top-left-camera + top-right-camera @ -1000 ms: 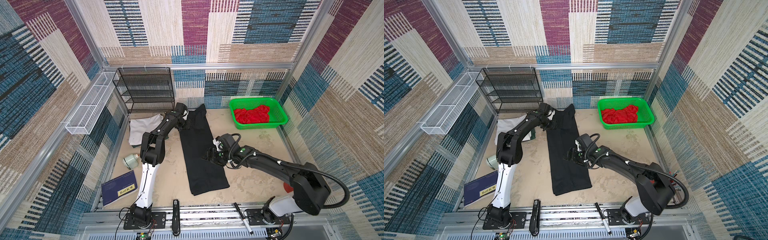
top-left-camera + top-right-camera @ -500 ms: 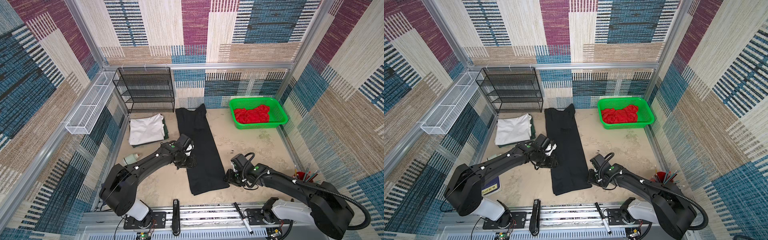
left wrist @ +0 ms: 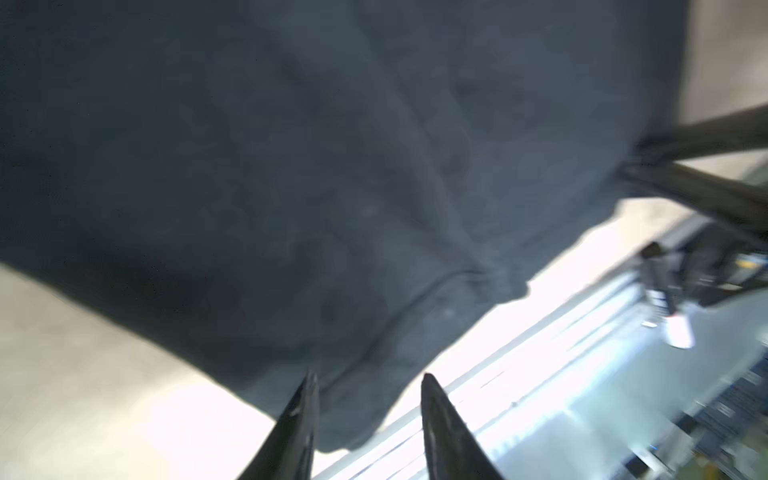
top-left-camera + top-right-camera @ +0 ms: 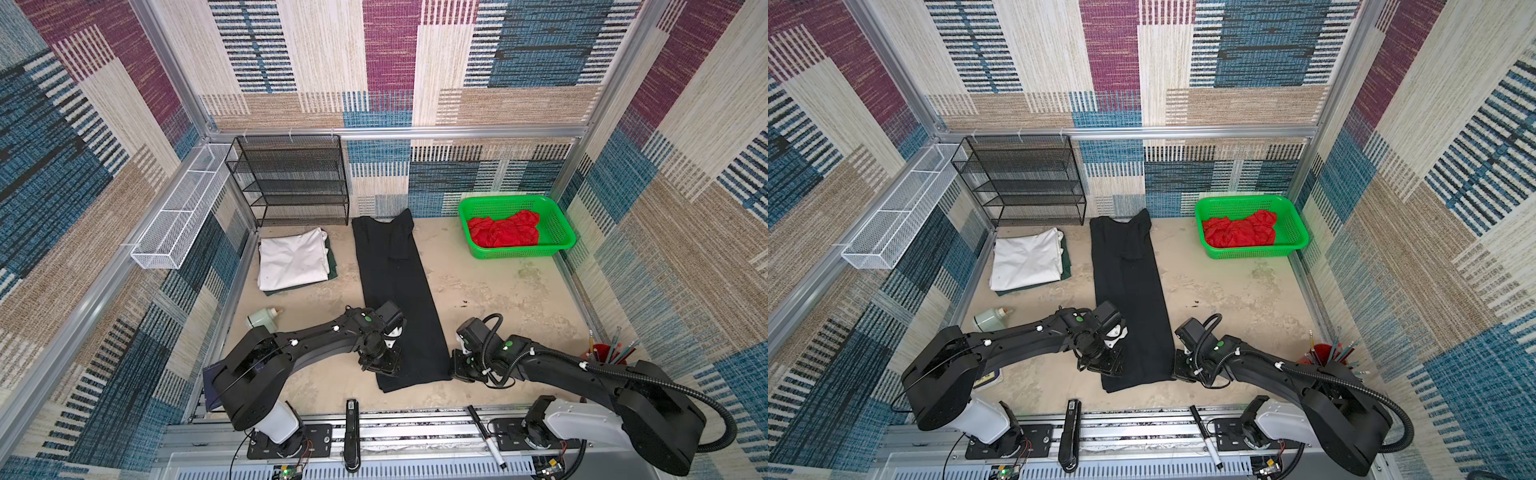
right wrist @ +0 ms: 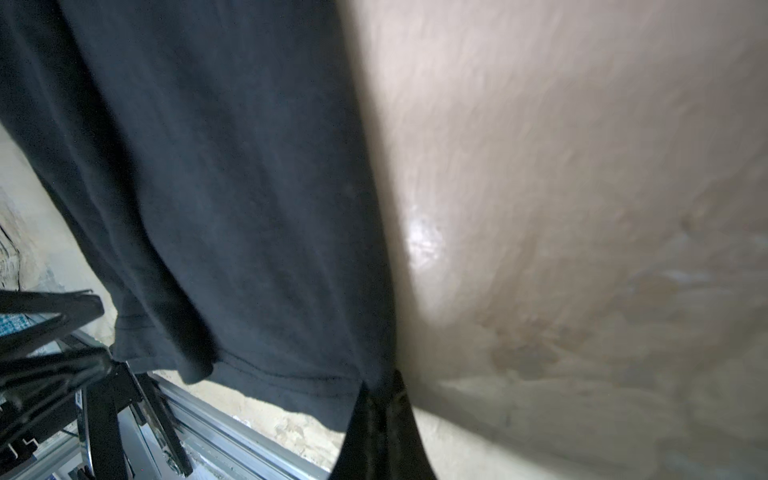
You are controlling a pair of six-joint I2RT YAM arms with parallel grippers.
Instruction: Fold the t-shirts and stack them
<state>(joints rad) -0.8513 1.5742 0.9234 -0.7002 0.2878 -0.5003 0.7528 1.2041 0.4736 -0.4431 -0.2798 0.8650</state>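
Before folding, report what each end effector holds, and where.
Right end effector: black t-shirt, by its near right hem corner. Left end effector: open astride the hem, holding nothing.

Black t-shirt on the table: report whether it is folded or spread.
Partly folded. The black t-shirt lies flat on the table as a long narrow strip, sides turned in, not yet folded end to end.

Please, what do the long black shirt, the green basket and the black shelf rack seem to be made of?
The black shirt looks like soft matte knit cloth, likely cotton: it lies limp with a stitched hem. The green basket looks like smooth moulded plastic, its walls perforated. The black shelf rack looks like dark-coated metal mesh on thin wire frames.
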